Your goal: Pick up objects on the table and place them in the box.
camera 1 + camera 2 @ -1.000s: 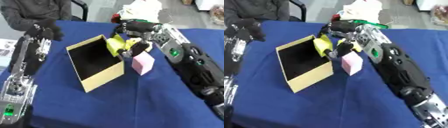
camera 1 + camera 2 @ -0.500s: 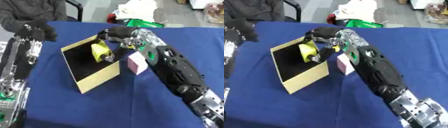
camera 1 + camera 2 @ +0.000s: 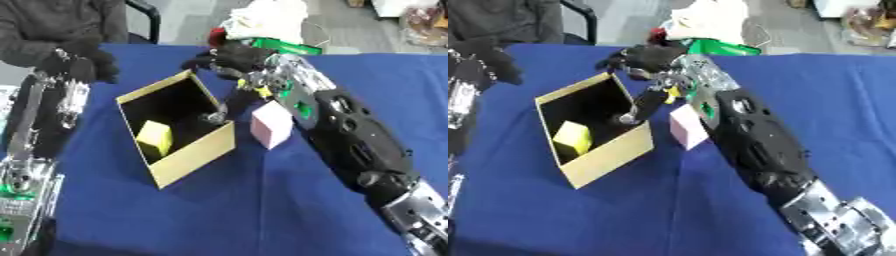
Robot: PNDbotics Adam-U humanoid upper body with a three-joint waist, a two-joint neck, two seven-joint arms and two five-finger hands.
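An open cardboard box [image 3: 194,156] stands on the blue table, and a yellow block [image 3: 155,138] lies on its dark floor near the left wall. My right hand [image 3: 234,58] hovers over the box's far right corner, open and holding nothing. One dark finger [image 3: 220,111] hangs down just inside the right wall. A pink block [image 3: 270,124] sits on the cloth beside the box's right side, under my right forearm. My left hand [image 3: 77,65] shows as a dark shape at the upper left, well away from the box.
A white bag [image 3: 267,19], a green item [image 3: 283,45] and something red [image 3: 216,35] lie at the table's far edge behind my right hand. A person in dark clothes [image 3: 52,22] sits at the far left. Bare blue cloth [image 3: 262,210] fills the near side.
My right hand carried the yellow block over the box and let it go; the block now lies inside. The hand has drawn back toward the far corner. The camera has shifted.
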